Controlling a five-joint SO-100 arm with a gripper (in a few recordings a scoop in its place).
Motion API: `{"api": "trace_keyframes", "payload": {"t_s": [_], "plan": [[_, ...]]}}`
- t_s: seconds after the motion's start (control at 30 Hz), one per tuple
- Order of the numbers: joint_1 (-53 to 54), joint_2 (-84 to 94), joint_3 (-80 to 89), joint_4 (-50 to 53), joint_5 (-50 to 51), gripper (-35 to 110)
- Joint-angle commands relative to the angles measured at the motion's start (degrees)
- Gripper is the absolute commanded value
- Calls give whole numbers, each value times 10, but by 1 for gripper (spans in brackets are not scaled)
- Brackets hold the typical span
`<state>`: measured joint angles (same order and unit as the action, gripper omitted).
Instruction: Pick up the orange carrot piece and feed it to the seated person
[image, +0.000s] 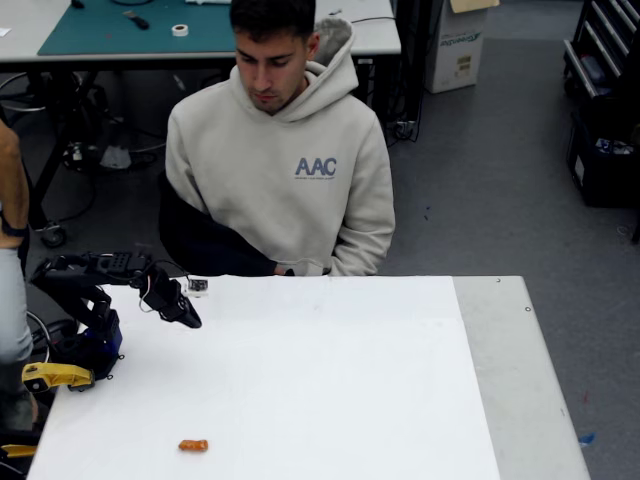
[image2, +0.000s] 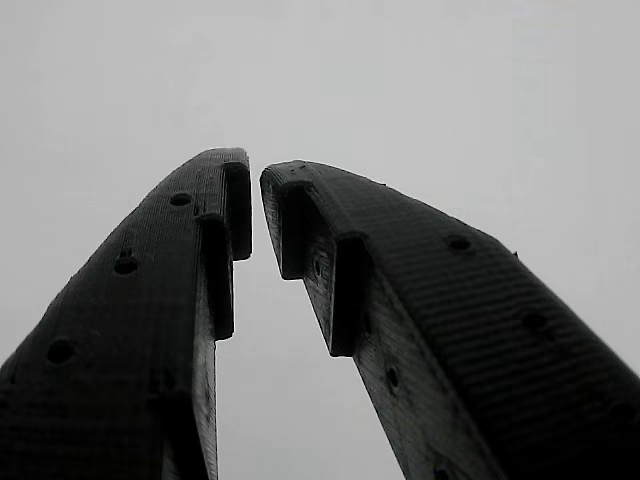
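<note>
A: Big to small, using the table (image: 300, 380) as anchor?

B: White table top w/ a grey strip along its right edge. Seated person (image: 285, 160) in a beige hoodie sits right behind its far edge, looking down. Black arm (image: 95, 285) sits at the table's left edge, reaching over the far-left part. Gripper (image: 190, 318) hangs just above the top, nothing in it. Wrist view: fingers (image2: 215, 210) nearly together, only a thin gap at the tips, plain white surface beyond.

A: And the carrot piece?

B: Carrot piece (image: 193, 445) lies flat near the table's front edge, left of centre, well apart from the gripper. Tiny, oblong, long axis running left-right.

A: How'll it handle?

B: My guess: very light, fairly firm, maybe a bit slick, and it could roll or skid on that smooth top. Grip across the short width at the middle, gently. Jaws need to spread first.

A: Surface, room?

B: Top looks flat, smooth, bare round the piece. Beyond the table: grey floor, desk w/ a green mat behind the person, dark shelving and a box at the far right.
</note>
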<state>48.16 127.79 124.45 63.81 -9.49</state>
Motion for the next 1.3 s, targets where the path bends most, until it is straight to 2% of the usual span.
{"api": "trace_keyframes", "payload": {"t_s": [0.0, 0.3, 0.63, 1.27], "plan": [[63, -37, -59, -4, -47, -2], [196, -111, -101, -4, -163, -2], [264, -197, -192, -4, -242, -2], [367, -445, -396, -5, -247, -2]]}}
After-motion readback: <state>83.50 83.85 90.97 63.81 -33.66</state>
